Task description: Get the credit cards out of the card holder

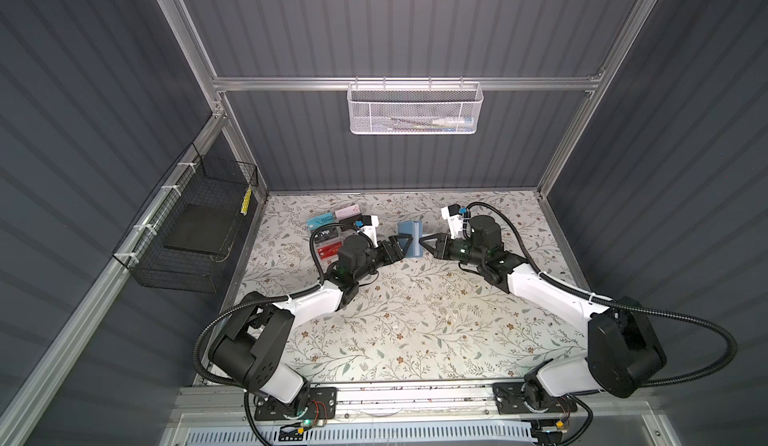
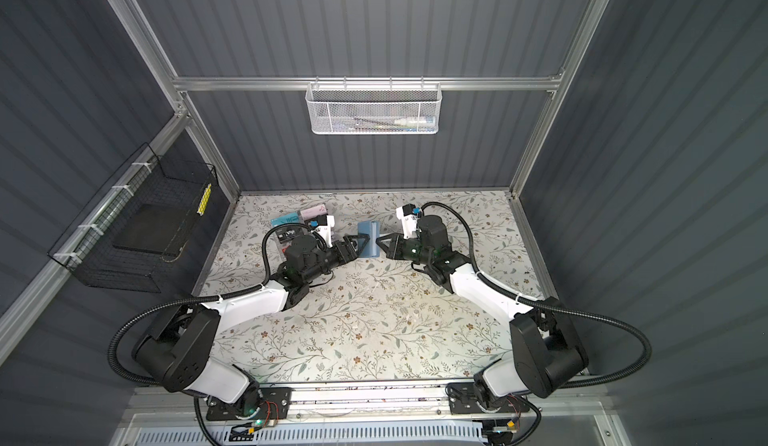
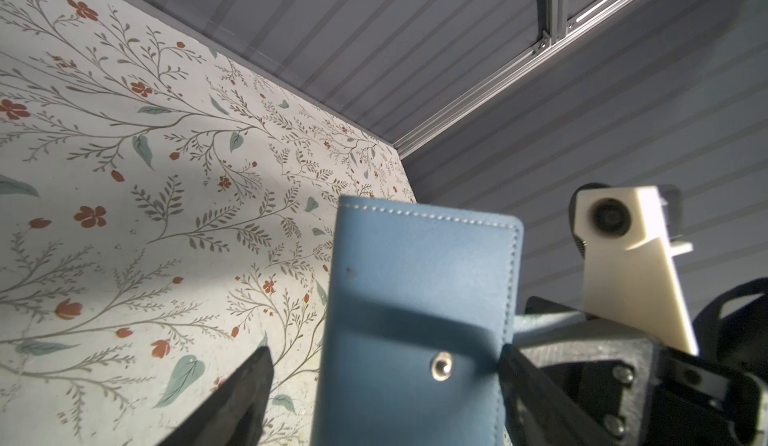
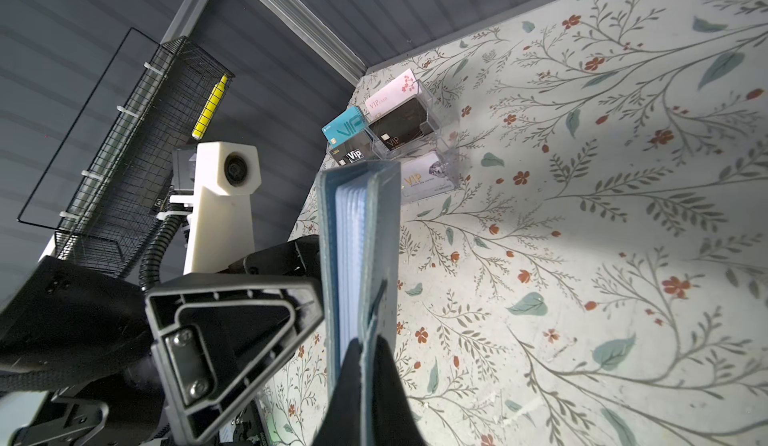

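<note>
Slate-blue stitched card holder [image 3: 415, 282], silver snap [image 3: 441, 366], tight between right jaws; left jaws wide apart.

Floral-patterned tabletop [image 1: 415, 319], pale, strewn with leafy sprigs and small flowers. Standing on it near the far left corner, a clear tiered rack [image 1: 328, 236] of coloured cards.

card holder [image 1: 410, 232] between left pincer [image 1: 406, 241] and right pincer [image 1: 423, 241], rack [image 1: 328, 234] left

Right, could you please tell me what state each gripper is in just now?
Left gripper: open, with the card holder between its fingers.
Right gripper: shut on the card holder's edge.
</note>
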You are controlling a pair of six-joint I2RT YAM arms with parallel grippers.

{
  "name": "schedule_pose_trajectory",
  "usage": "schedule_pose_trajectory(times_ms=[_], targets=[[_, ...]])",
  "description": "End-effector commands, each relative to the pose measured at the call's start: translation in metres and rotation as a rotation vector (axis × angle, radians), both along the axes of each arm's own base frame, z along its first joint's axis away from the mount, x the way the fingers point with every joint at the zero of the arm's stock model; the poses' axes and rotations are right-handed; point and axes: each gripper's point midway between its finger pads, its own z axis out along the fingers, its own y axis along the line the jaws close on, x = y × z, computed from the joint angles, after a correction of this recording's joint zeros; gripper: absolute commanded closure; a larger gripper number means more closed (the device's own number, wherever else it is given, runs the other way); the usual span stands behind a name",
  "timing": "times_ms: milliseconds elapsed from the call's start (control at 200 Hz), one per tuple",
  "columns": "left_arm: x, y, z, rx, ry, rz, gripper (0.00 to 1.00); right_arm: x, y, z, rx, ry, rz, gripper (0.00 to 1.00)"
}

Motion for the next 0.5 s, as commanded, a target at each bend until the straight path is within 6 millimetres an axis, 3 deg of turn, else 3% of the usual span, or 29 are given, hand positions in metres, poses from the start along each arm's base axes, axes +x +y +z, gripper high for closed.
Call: schedule_pose_trajectory(times_ms=[0,495], targets=[[0.0,-0.007,-0.007,0.035,0.002,-0.043,0.15,0.002,-0.001,0.014,-0.032,-0.046,-0.009,1.0],[-0.017,-0.011,0.003,0.047,-0.011,-0.093,0.12,0.006,-0.011,0.004,-0.211,-0.055,-0.094,1.0]])
